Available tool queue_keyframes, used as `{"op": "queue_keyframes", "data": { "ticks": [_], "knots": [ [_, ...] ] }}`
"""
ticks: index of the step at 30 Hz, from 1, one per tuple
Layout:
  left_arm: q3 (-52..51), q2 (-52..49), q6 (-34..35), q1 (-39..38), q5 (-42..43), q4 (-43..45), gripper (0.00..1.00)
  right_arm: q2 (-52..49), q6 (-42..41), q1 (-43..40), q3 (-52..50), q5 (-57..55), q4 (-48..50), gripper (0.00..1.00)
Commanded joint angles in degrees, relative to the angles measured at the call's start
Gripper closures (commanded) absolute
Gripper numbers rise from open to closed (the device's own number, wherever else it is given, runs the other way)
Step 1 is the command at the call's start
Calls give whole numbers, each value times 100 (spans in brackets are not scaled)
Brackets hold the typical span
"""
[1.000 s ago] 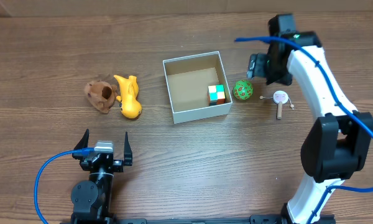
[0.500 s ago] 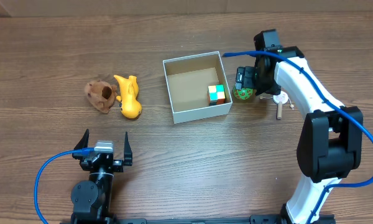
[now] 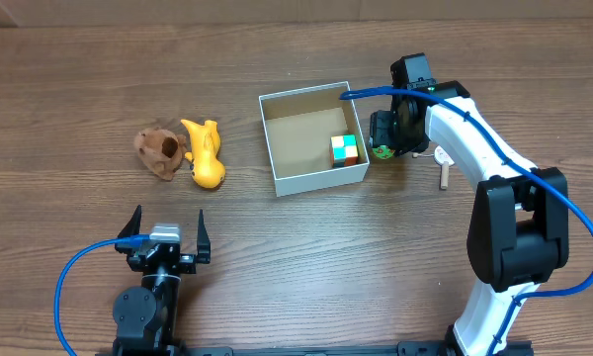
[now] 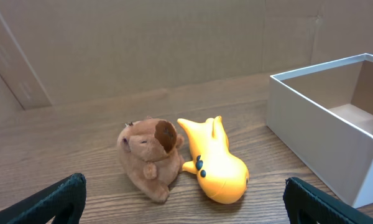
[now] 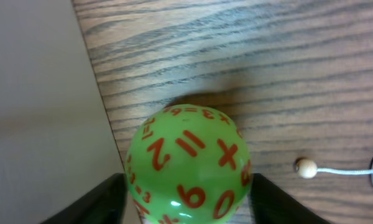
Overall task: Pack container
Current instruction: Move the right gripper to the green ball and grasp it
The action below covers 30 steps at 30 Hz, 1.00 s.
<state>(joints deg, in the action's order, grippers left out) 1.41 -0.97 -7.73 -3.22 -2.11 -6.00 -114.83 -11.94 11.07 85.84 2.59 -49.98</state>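
Container (image 3: 321,180) is sitting near table (image 3: 376,267) centre, open side up, brown floor showing; in the left wrist view its white wall (image 4: 317,140) is filling the right side. A multicoloured cube (image 3: 345,149) is lying inside, in the corner nearest the right arm.

Right gripper (image 3: 383,140) is hanging low just outside the container's right wall, over a green ball (image 3: 381,152) printed with red numerals. In the right wrist view the ball (image 5: 188,165) is resting on the wood just beside the white wall (image 5: 37,93), with one dark finger (image 5: 102,199) standing at each side of it. Fingers are sitting at roughly the ball's width; whether they are pressing on it cannot be told. A small wooden bead on a string (image 5: 306,167) is lying near, to the ball's right.

Left gripper (image 3: 168,216) is resting at the near edge, fingers spread wide, holding nothing.

A brown plush (image 3: 159,153) and a yellow toy (image 3: 205,155) are lying touching, well left of the container. A small stick toy (image 3: 443,170) is lying right of the ball.
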Motion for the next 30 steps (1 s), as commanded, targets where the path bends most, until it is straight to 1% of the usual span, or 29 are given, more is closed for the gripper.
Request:
{"op": "queue_keyframes", "data": {
  "ticks": [1,6,10,14,17,20,24,26,27,28,29,30],
  "knots": [
    [-35,28,-87,44,66,22,0,-28,22,28,-31,0,0,43],
    [-35,28,-87,44,66,22,0,-31,22,28,-42,-63,-22,50],
    [-35,28,-87,44,66,22,0,-31,22,28,-39,-260,-37,61],
    [-35,28,-87,44,66,22,0,-26,22,28,7,-542,-127,61],
    [-35,28,-87,44,66,22,0,-26,22,28,227,-769,-363,61],
    [-35,28,-87,44,66,22,0,26,22,28,675,-968,-732,60],
    [-35,28,-87,44,66,22,0,238,24,28,1360,-1117,-1191,61],
    [-35,28,-87,44,66,22,0,345,24,31,1700,-1115,-1440,64],
    [-35,28,-87,44,66,22,0,387,24,35,1840,-1117,-1554,63],
    [-35,28,-87,44,66,22,0,426,24,35,1974,-1117,-1655,57],
    [-35,28,-87,44,66,22,0,459,24,33,2092,-1117,-1735,45],
    [-35,28,-87,44,66,22,0,474,24,31,2129,-1121,-1753,38]
  ]
}}
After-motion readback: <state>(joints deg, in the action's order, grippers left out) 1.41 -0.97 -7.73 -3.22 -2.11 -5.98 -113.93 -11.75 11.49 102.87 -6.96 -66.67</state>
